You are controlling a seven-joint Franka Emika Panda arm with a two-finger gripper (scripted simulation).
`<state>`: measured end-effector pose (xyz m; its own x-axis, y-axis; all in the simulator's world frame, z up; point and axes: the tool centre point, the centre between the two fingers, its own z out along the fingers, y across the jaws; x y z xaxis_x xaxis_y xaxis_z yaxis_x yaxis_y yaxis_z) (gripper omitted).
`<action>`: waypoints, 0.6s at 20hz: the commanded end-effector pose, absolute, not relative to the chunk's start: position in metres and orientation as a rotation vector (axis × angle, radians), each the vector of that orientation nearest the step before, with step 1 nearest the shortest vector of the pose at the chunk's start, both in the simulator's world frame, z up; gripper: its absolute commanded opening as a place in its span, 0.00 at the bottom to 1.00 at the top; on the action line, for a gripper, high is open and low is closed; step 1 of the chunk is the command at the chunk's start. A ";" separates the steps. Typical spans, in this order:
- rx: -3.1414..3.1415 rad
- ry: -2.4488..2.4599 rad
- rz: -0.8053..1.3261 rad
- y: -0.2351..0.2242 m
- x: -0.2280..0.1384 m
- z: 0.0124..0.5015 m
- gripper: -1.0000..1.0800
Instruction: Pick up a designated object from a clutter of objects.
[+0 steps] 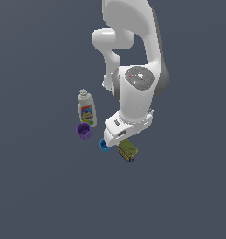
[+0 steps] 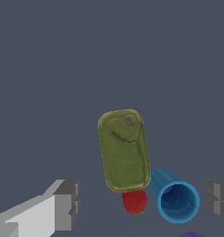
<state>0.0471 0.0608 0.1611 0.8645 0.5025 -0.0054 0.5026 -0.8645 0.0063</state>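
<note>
One flat, slate-grey tabletop fills both views, bare of any wall or edge. Over it the arm hangs, fingers spread wide, pinching nothing. Bottle, purple cup, can below the fingers, blue cup beside it, red piece touching the can.

Olive-green can, blue cup

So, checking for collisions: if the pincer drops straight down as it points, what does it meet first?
Probably the red piece or blue cup, both between the fingers; depth is unclear.
</note>
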 end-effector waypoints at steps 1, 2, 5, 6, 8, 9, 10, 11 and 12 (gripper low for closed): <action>3.005 0.896 -0.003 0.063 0.049 0.144 0.96; 2.998 0.921 -0.002 0.064 0.050 0.139 0.96; 2.981 0.984 -0.001 0.065 0.050 0.124 0.96; 2.976 1.001 -0.001 0.066 0.050 0.121 0.96; 2.968 1.027 -0.001 0.067 0.050 0.115 0.96; 2.965 1.037 0.000 0.067 0.050 0.113 0.96; 2.962 1.045 0.000 0.067 0.050 0.111 0.96; 2.961 1.051 0.000 0.067 0.050 0.110 0.96; 2.960 1.054 0.000 0.067 0.050 0.109 0.96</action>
<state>0.0501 0.0672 0.1107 0.7794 0.6265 -0.0013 0.6265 -0.7794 -0.0003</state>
